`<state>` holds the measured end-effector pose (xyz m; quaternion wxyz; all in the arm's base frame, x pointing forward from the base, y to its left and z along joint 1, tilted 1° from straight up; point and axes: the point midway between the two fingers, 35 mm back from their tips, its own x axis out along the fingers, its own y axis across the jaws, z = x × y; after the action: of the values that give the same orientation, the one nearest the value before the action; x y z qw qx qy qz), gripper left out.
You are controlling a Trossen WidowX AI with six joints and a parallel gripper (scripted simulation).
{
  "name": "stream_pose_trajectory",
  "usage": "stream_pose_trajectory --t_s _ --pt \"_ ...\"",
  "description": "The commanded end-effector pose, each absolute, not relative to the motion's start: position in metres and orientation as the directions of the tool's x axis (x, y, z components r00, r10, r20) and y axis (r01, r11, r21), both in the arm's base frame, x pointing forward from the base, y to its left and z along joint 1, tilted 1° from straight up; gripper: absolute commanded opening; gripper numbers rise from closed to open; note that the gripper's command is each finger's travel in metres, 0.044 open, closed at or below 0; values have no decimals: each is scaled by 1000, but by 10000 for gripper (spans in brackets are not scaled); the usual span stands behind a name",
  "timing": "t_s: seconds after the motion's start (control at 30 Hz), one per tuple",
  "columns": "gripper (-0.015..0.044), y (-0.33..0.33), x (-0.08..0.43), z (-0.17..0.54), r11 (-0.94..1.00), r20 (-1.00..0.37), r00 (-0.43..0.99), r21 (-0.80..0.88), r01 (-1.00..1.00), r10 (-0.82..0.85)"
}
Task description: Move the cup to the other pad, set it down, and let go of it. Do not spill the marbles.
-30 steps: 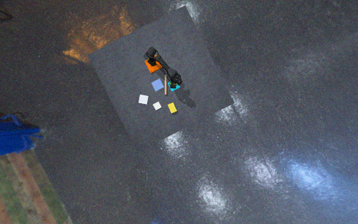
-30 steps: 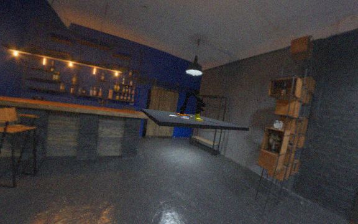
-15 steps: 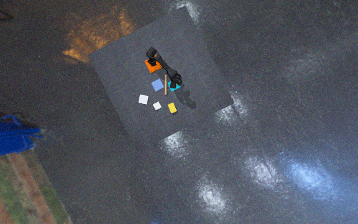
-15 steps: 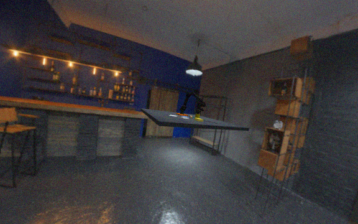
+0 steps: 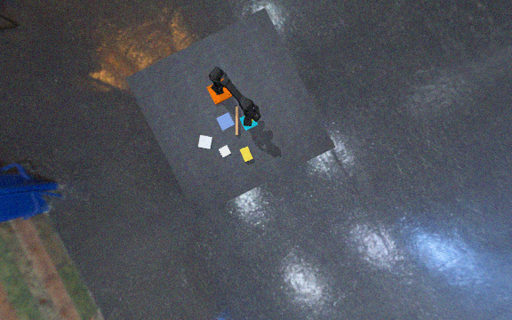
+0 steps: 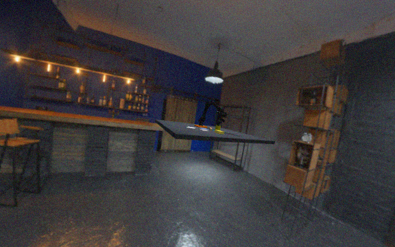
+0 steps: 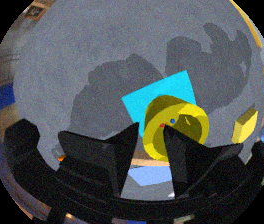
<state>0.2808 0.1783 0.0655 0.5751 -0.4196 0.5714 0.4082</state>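
The yellow cup (image 7: 197, 111) (image 6: 218, 127) stands on the cyan pad (image 7: 155, 92) (image 5: 249, 127); in the top view the arm covers most of the cup. A blue marble (image 7: 172, 121) and a red marble (image 7: 162, 125) show inside the cup. My gripper (image 7: 151, 127) is partly open at the cup's near rim, one fingertip over the mouth and the other outside the wall. It grips nothing. The near part of the cup is hidden behind a finger. The periwinkle blue pad (image 5: 225, 121) (image 7: 150, 176) has nothing on it.
A thin wooden bar (image 5: 236, 121) (image 7: 150, 162) stands between the two pads. A yellow block (image 5: 246, 154) (image 7: 244, 127), a larger white block (image 5: 205, 141) and a smaller white block (image 5: 225, 151) lie farther from the orange arm base (image 5: 217, 98).
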Motion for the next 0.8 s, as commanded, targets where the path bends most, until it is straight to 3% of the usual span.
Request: stream_pose_trajectory --t_s 0.0,0.77 --pt "146 179 282 73 316 -1000 17 -18 -949 -7" --pt "146 179 281 103 317 -1000 15 -16 -948 -6"
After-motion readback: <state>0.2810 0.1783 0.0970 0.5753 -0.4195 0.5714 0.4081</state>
